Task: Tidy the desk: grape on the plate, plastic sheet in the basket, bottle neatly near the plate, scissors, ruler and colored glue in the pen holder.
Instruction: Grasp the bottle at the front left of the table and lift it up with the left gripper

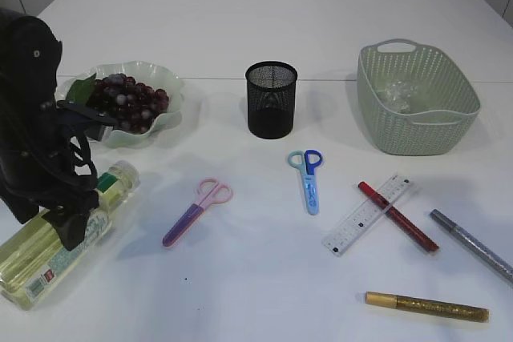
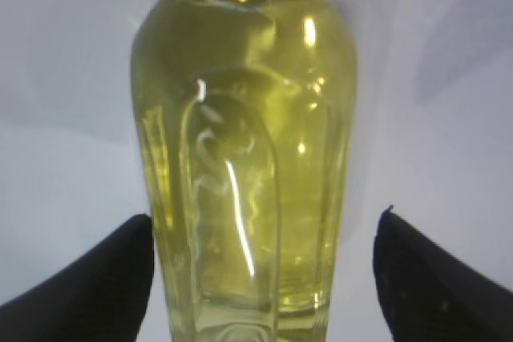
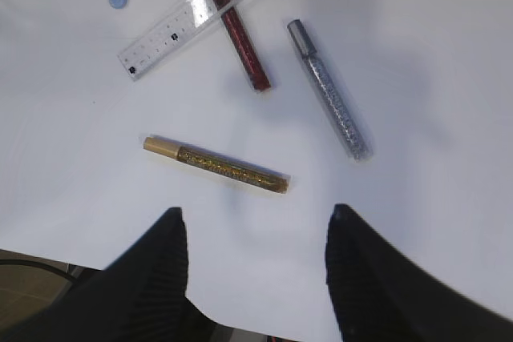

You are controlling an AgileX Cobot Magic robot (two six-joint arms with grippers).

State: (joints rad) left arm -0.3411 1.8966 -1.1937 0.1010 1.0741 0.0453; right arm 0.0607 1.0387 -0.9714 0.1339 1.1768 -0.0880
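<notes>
Left gripper [image 2: 260,278] fingers [image 2: 88,278] apart, straddling the bottle [image 1: 60,234], which lies on its side at the worktop's [image 1: 264,278] left edge. Grapes [image 1: 124,102] sit on the plate [image 1: 164,122]. Pen holder [image 1: 271,99] mid-worktop, basket [image 1: 417,110] right. Right gripper [image 3: 252,266] fingers apart above gold glue pen [image 3: 216,164]; ruler [image 3: 192,18] nearby.
</notes>
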